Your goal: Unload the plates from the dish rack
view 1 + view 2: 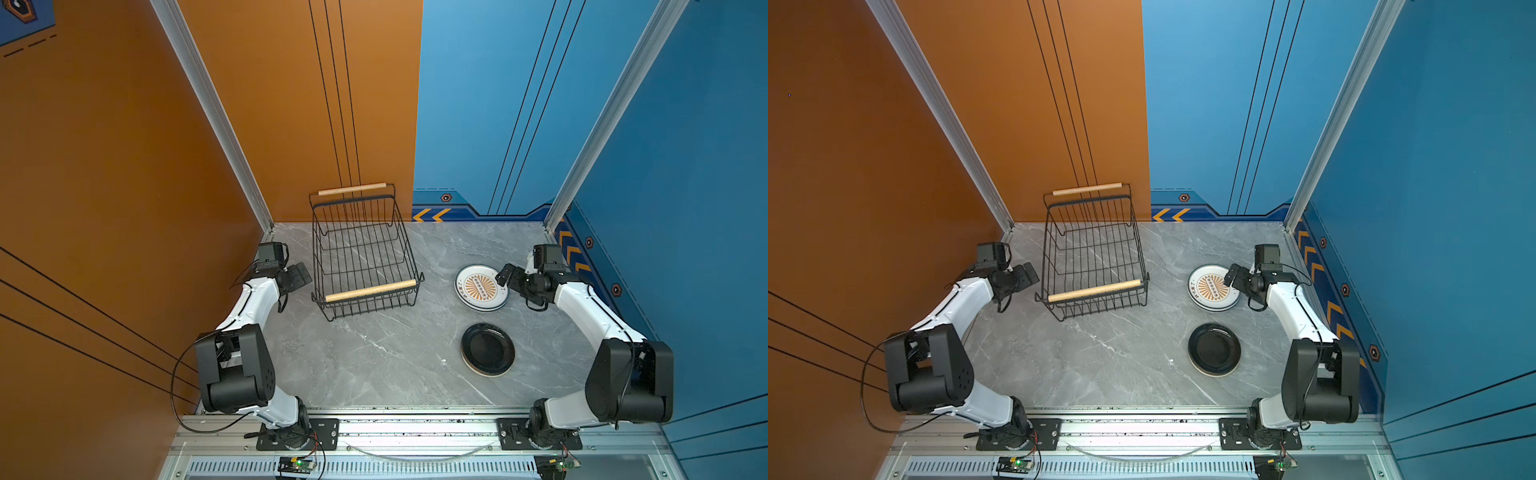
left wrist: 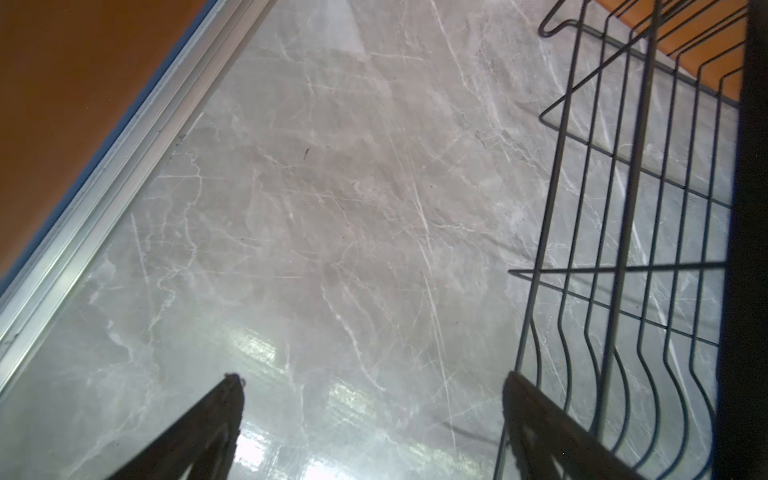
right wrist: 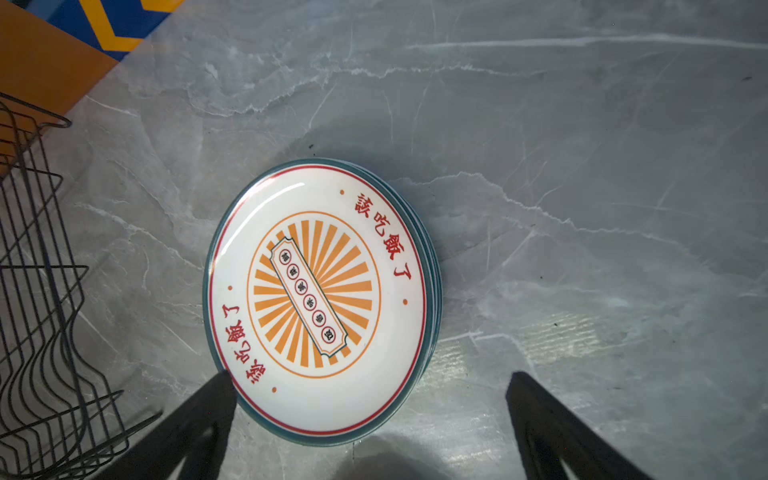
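Several lower plates [image 3: 433, 266] show only rims beneath sunburst plate [image 1: 481, 287] and black plate [image 1: 487, 348]; both jaws gape empty.

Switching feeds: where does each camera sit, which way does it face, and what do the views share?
Both top views: high over the front edge, looking down at table, dish rack, sunburst plate stack, black plate stack; left arm, right arm show.
Left wrist: on the left arm, facing down past the open left gripper at table beside the dish rack.
Right wrist: on the right arm, facing down past the open right gripper at the sunburst plate stack.
Shared: every view shows the dish rack.
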Motion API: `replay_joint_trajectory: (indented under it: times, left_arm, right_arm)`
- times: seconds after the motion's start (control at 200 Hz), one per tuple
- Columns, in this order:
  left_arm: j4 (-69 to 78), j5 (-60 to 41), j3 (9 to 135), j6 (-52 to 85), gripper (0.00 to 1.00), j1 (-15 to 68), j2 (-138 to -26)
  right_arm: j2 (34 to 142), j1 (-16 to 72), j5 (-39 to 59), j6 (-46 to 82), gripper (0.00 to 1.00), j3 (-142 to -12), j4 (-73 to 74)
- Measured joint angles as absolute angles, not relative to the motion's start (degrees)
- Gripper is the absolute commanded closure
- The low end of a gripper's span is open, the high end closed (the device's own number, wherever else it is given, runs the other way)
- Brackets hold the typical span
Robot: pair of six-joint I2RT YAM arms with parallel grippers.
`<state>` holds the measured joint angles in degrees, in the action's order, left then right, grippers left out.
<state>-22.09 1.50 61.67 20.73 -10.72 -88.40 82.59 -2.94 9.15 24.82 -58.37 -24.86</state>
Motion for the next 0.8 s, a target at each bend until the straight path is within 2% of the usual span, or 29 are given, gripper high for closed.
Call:
replay_joint_trajectory:
  times: [0.115, 0.37, 0.561, 0.801]
  left_arm:
    - [-17.47, 1.93, 57.69, 20.75, 0.02, -9.43, -88.07]
    - [-3.64, 5.37, 46.76, 18.41, 0.02, -7.57, -83.59]
    - [11.92, 10.59, 36.42, 11.49, 0.02, -1.96, -78.0]
    - [25.28, 11.84, 29.78, 6.39, 0.02, -0.95, -78.22]
  right_arm:
    - [77.87, -2.37, 5.74, 24.86, 0.0, -54.59, -19.7]
    - [70.28, 1.93, -8.88, 21.17, 0.0, -43.0, -4.54]
    - [69.76, 2.7, -15.33, 17.3, 0.0, -35.88, 6.63]
    - [73.89, 3.38, -16.95, 12.47, 0.0, -32.18, 18.02]
